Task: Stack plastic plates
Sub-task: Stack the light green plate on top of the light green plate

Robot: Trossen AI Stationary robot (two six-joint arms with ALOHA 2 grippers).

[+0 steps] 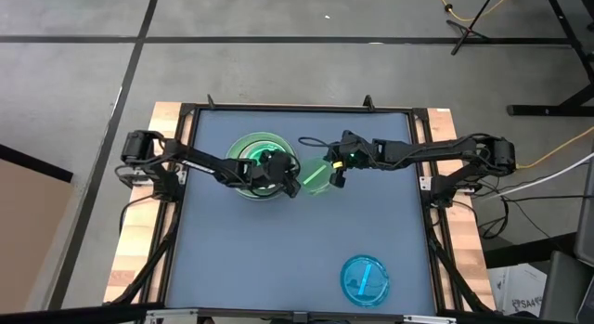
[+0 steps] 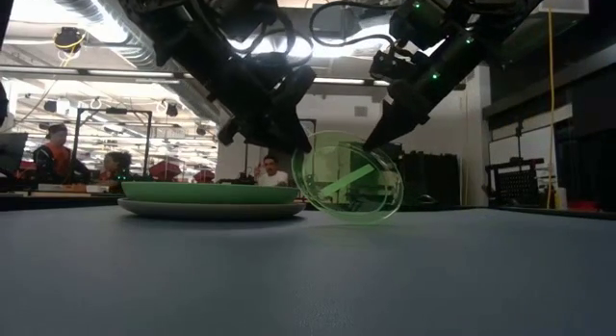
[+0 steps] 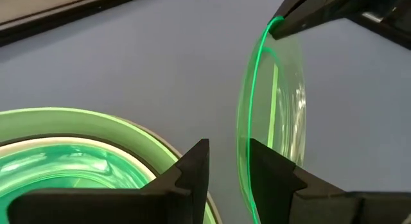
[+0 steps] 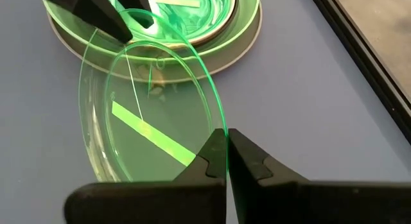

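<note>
Right gripper (image 4: 226, 161) clenches tilted green plate (image 4: 151, 115) — left gripper (image 3: 228, 169) closing beside it.

— What do we see of our own body?

— Two dark arms, both matte black, with black cables looped along the links. The left end effector (image 1: 283, 180) and right end effector (image 1: 336, 175) each end in two black, wedge-shaped fingers (image 4: 249, 161) with stepped inner edges.

— Any markings?

— We see small green indicator lights glowing on the right arm's wrist housing, near the end effector. We can't make out any screws or labels.
</note>
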